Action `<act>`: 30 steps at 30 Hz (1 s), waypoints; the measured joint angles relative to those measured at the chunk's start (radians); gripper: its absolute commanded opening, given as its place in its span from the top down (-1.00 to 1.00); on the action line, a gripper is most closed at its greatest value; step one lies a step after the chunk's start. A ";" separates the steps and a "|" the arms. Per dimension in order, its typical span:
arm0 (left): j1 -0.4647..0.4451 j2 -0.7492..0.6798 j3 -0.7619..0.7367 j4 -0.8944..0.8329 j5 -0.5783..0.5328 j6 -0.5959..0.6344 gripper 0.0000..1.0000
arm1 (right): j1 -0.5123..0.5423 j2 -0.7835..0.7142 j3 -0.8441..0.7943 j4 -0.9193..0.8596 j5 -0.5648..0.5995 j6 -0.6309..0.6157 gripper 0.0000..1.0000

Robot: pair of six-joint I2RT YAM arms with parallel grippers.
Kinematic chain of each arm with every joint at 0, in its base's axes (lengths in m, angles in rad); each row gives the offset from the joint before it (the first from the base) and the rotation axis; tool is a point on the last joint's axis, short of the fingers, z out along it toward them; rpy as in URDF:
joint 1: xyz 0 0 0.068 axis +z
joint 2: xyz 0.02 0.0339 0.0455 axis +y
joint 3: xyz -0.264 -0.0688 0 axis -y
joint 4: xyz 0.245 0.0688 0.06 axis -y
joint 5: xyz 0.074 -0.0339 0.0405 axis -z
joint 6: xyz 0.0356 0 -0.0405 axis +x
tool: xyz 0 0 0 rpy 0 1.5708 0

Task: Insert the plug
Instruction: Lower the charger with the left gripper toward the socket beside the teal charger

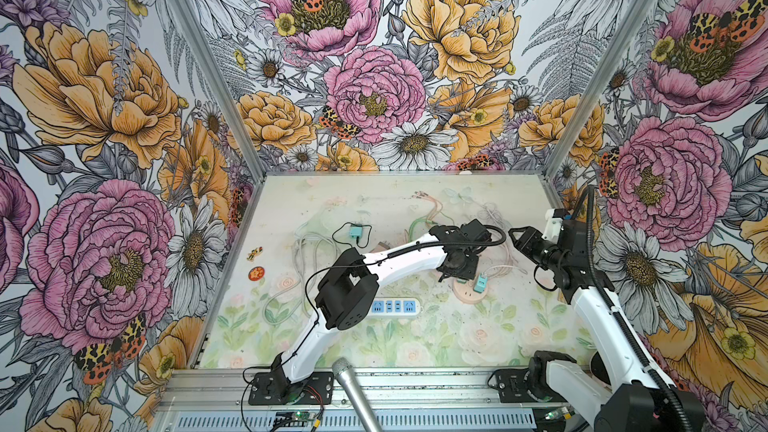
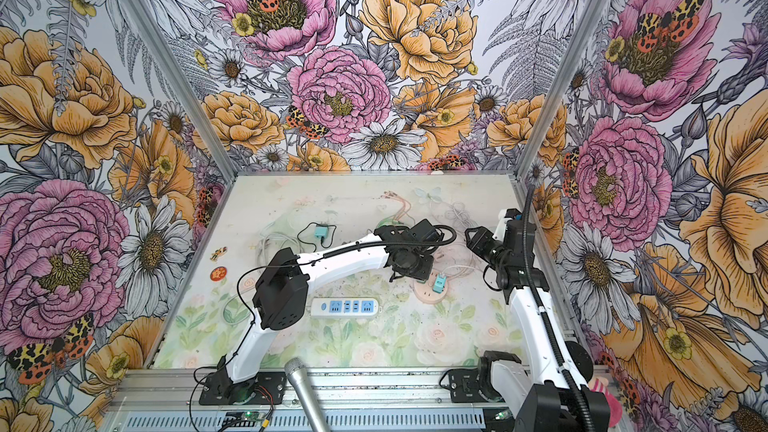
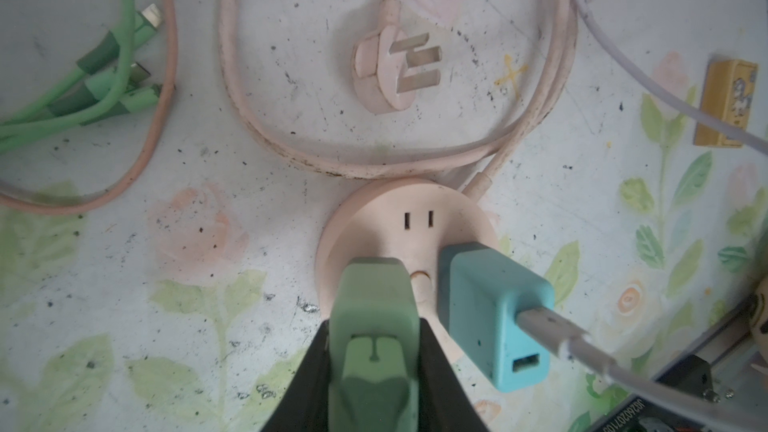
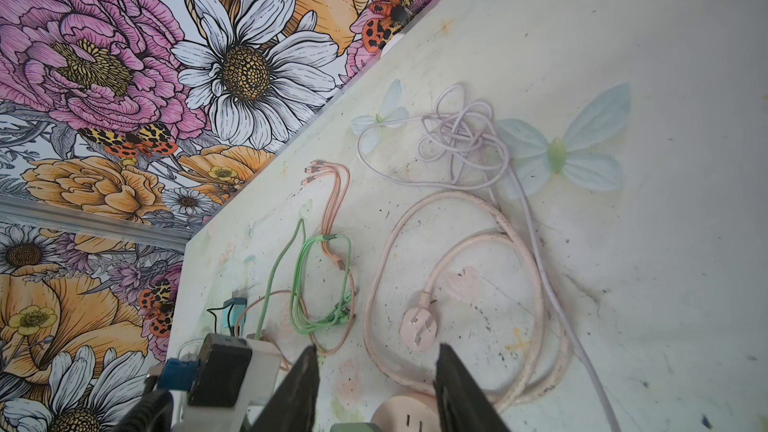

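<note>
The table (image 1: 415,338) is strewn with cables, and everything that matters sits around the round pink socket (image 3: 399,209). Nearer the robot than the socket lies a white power strip (image 1: 395,307), with nothing plugged into it. Beyond the socket and off to its right, the right jaws hang above the table, standing apart with nothing between them. Directly over the socket, the left jaws are clamped on the sides of the green plug (image 3: 372,284). Its nose meets the socket's face just beside a teal charger (image 3: 494,309) that is already seated there.

I'd say the insertion is at its last stage. The plug is lined up and down on the socket, but its pins are hidden, so I cannot tell whether it is pushed fully home. What seems left is a final press, if needed, then letting go. A pair of slots (image 3: 417,220) on the socket's face, away from both plugs, is free.
</note>
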 measured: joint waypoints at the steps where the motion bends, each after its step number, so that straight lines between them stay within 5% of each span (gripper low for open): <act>1: -0.002 0.000 0.000 0.000 -0.005 0.000 1.00 | 0.000 0.000 0.000 0.000 0.000 0.000 0.07; 30: -0.064 0.068 0.135 -0.140 -0.112 -0.005 1.00 | 0.000 0.021 0.000 0.000 -0.001 0.000 0.09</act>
